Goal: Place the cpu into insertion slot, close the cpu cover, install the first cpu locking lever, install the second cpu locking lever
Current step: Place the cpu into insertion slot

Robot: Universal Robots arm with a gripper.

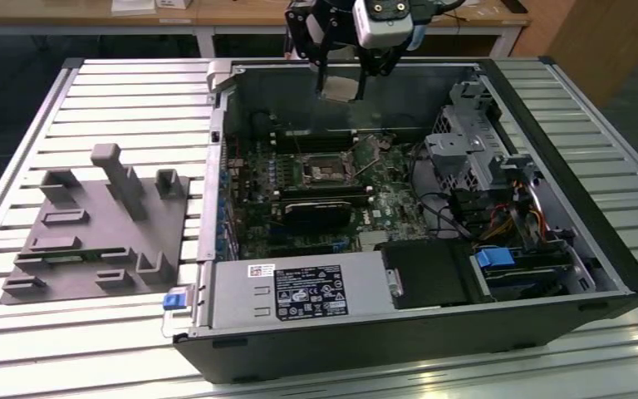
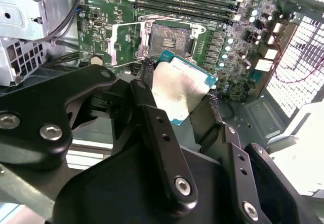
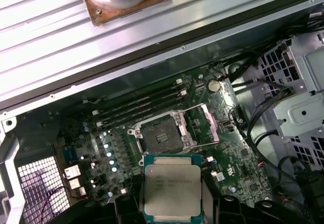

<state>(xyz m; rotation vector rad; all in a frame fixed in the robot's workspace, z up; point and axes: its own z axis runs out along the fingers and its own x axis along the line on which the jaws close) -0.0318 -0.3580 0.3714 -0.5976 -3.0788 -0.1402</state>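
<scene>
The black tool [image 1: 341,83] pinches the flat square silver-grey cpu [image 3: 172,191] above the open black computer case [image 1: 408,345]. Inside, the silver-rimmed square insertion slot [image 3: 161,134] lies bare, its thin silvery cpu cover [image 3: 210,122] raised.

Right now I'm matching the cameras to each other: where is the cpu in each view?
Exterior view: the cpu hangs over the open case.
Second wrist view: the cpu sits in the gripper, just before the insertion slot.
First wrist view: the cpu lies nearer the camera than the insertion slot.
Shared landmark: the empty insertion slot.
</scene>
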